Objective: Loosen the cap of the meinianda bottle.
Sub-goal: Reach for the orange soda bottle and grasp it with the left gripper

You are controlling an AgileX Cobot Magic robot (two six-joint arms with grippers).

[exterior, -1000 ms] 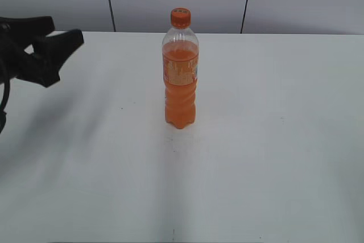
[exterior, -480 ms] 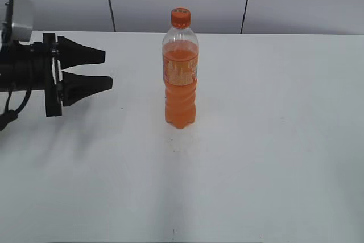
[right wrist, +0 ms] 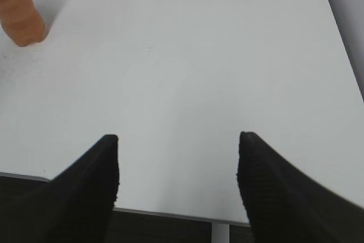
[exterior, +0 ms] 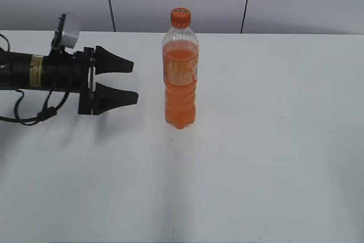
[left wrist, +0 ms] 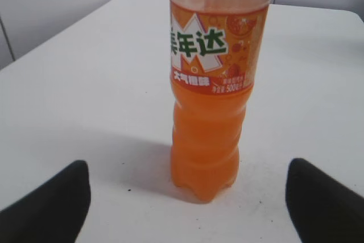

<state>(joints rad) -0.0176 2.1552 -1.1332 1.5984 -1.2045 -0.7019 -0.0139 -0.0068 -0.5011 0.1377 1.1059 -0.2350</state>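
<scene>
Right now the tall clear plastic meinianda bottle (exterior: 181, 78), filled with orange drink and wrapped in an orange label with a white-green patch, is standing upright near the middle of the white table (exterior: 273, 157), its long axis running vertical and its small round orange screw cap (exterior: 180, 17) sitting closed on top. The black left gripper (exterior: 128, 81) is lying to the bottle's left at about the height of the label and lower body, near but not touching, and is pointing straight at it along a horizontal line; its jaws are standing spread, one above the other in the exterior view, with nothing between them. In the left wrist view the bottle (left wrist: 215, 83) is sitting centred between the two dark fingertips (left wrist: 51, 203), so the coming move looks like a plain forward reach to clasp the body and steady it. The left arm is stretching out level over the table, wrist camera on top, cable trailing behind. The right gripper (right wrist: 177, 166) is out of the exterior view; its own camera is showing it hanging back over the table's near edge, jaws parted and empty, with the bottle (right wrist: 20, 9) well apart at the far left corner of that picture. Clearly the left arm is the nearer, and the cap is waiting untouched.
</scene>
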